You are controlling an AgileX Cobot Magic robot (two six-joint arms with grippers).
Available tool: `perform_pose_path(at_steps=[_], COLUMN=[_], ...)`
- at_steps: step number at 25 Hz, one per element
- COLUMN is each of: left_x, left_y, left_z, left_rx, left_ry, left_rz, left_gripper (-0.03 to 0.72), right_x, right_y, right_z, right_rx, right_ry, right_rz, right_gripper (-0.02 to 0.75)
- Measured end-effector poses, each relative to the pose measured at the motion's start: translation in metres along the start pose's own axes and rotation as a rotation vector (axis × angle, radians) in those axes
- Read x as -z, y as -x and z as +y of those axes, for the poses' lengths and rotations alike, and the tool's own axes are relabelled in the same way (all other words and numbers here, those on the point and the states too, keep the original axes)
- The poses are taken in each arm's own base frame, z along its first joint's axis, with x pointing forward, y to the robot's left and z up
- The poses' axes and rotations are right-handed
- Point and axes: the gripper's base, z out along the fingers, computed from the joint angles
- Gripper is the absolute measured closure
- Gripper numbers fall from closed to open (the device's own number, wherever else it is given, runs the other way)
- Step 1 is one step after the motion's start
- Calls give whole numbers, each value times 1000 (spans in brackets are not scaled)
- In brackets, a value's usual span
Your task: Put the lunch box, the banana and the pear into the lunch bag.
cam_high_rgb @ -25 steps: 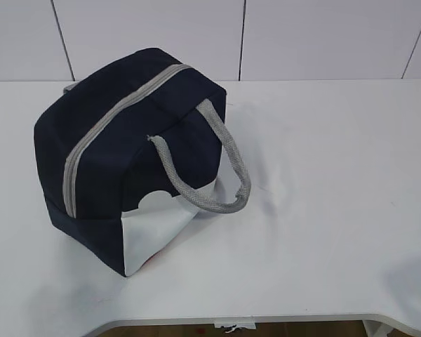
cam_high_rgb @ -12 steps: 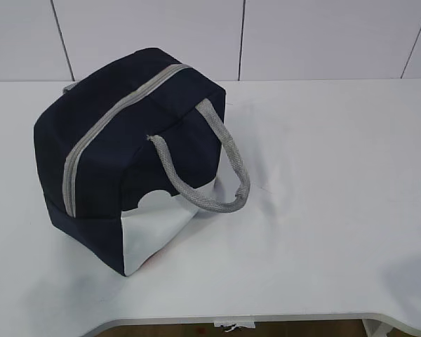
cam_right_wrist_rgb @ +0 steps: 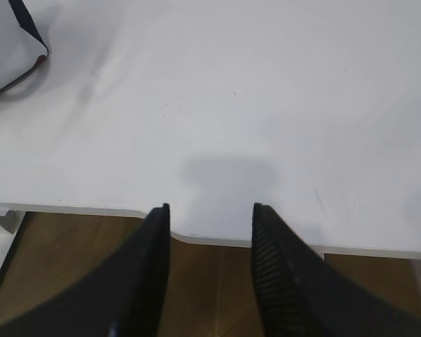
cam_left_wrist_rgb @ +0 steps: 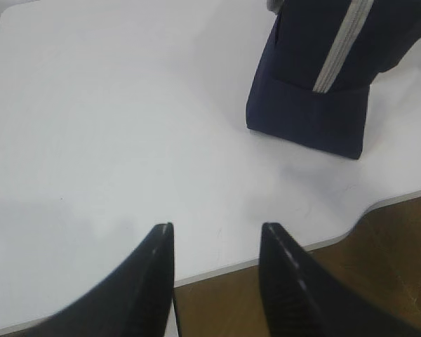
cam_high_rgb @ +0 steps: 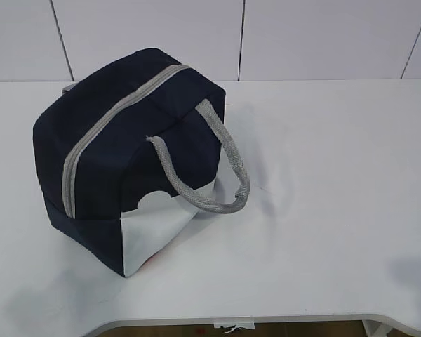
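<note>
The navy lunch bag (cam_high_rgb: 126,154) stands on the white table (cam_high_rgb: 323,175) at the left, its grey zipper (cam_high_rgb: 105,130) closed and one grey handle (cam_high_rgb: 224,175) looped toward the right. My left gripper (cam_left_wrist_rgb: 217,228) hangs open and empty over the table's front edge, with the lunch bag (cam_left_wrist_rgb: 323,84) further off to its upper right. My right gripper (cam_right_wrist_rgb: 210,207) is also open and empty at the front edge, and a corner of the lunch bag (cam_right_wrist_rgb: 7,42) shows at its far upper left. The lunch box, the banana and the pear are out of view. Neither gripper shows in the exterior view.
A white tiled wall (cam_high_rgb: 302,35) rises behind the table. The table's front edge (cam_high_rgb: 266,319) curves inward near the middle, with brown floor (cam_right_wrist_rgb: 210,281) below it. A white table leg (cam_right_wrist_rgb: 0,239) shows under the edge at the right gripper's left.
The lunch bag has stayed in place. The faint shadow on the table's front right corner has grown smaller and paler.
</note>
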Motion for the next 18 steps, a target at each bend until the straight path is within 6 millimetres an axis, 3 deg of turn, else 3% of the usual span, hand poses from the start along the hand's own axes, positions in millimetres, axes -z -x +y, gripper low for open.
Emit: perform_pose_path(at_steps=[18], left_x=[0], left_y=[0], left_z=[0], left_rx=[1], left_ry=[2], left_rz=[-1], left_gripper=[381], right_x=[0], right_y=[0], right_z=[0], right_rx=[0], right_ry=[0], right_rz=[-4], right_gripper=[428])
